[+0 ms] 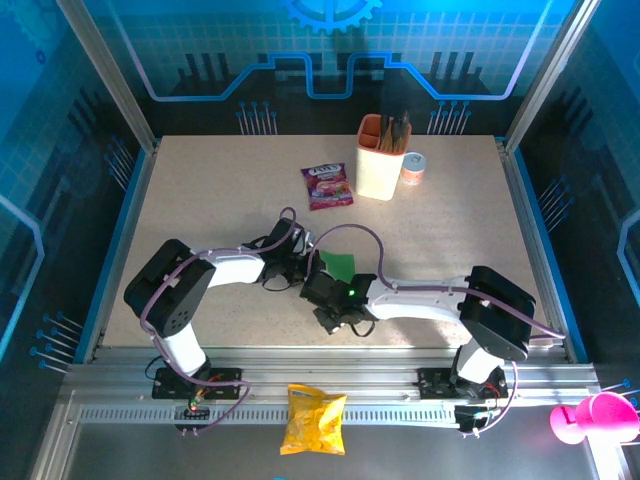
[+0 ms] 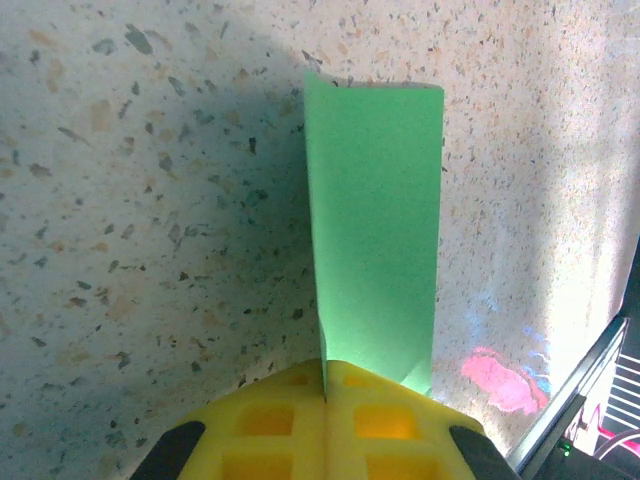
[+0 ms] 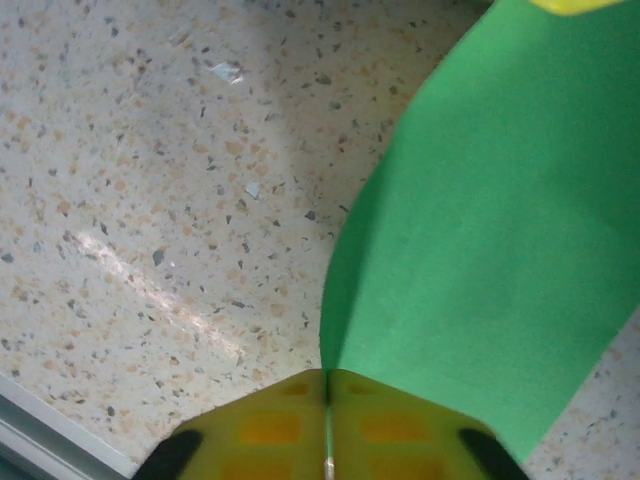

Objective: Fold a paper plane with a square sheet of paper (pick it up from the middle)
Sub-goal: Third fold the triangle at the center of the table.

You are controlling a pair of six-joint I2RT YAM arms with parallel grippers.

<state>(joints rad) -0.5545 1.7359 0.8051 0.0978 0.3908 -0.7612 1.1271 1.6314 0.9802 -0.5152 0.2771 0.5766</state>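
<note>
Green, thin and smooth, the sheet of paper (image 2: 375, 230) rises as a tall strip with 1 crisp crease, above the middle of the speckled stone-look table (image 2: 150, 200). We see the left gripper (image 2: 326, 378) pinching its lower edge, 2 yellow gridded fingers (image 2: 270, 425) pressed together. The right gripper (image 3: 327, 385) likewise nips a curved end.

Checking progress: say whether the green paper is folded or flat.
Folded: the paper shows as a narrow strip, a second layer peeking out at one far corner.
</note>
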